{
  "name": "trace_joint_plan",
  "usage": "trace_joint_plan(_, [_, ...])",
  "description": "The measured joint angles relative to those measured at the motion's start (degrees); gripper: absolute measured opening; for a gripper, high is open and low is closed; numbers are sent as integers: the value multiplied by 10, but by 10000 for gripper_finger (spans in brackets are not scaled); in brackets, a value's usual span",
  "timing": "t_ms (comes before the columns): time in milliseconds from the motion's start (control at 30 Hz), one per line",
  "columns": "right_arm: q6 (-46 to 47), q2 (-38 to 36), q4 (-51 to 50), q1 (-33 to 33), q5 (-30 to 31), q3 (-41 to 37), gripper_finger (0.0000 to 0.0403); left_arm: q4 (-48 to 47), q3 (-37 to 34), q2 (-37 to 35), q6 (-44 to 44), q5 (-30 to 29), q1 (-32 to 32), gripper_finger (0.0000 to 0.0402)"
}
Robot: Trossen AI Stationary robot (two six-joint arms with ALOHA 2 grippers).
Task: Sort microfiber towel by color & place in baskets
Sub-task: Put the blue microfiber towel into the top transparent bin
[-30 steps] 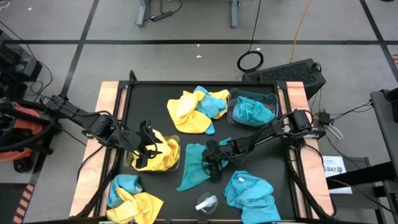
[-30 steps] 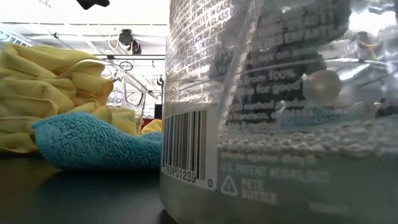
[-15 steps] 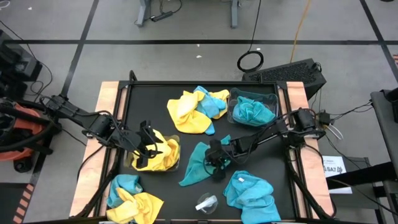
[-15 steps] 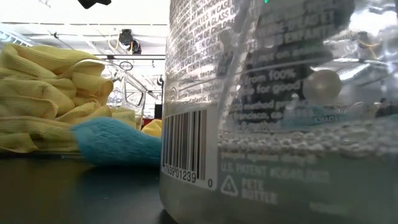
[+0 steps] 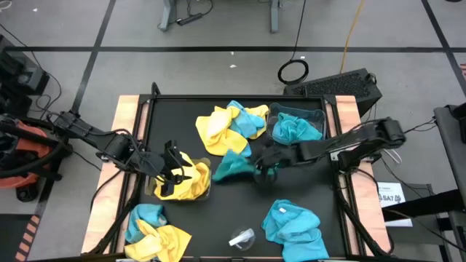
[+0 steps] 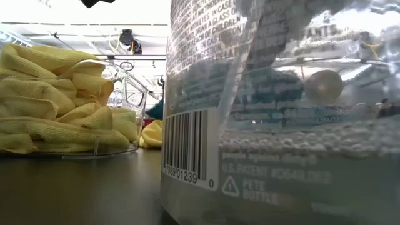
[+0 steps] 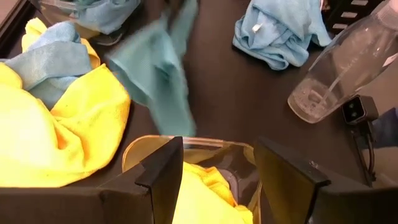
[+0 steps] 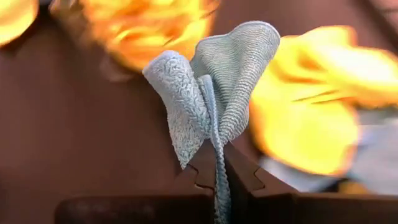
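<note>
Sorting under way, most cloths still loose.
Our right gripper pinches a teal towel at table centre; left gripper gapes over the yellow basket at 9 o'clock. Teal basket at 2; three piles remain.

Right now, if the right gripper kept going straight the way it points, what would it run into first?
The right gripper, shut on a teal towel, points across the table toward the left arm's side. First in line looks like the yellow towels in the left basket, beneath the left gripper; depth is uncertain.
</note>
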Motion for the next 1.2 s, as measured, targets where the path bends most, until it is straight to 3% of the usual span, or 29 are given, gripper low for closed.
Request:
trace_joint_plan(167, [-6,-96,-21,-19,66,1,0,3,0,0,1,0,0,203])
trace_joint_plan(567, [-13,-262,-64,-77,140,1,0,5,0,0,12,-12,10,203])
trace_joint_plan(1200, [-4,-313,-333,-158,146,2,0,39,0,0,57,-14,50,203])
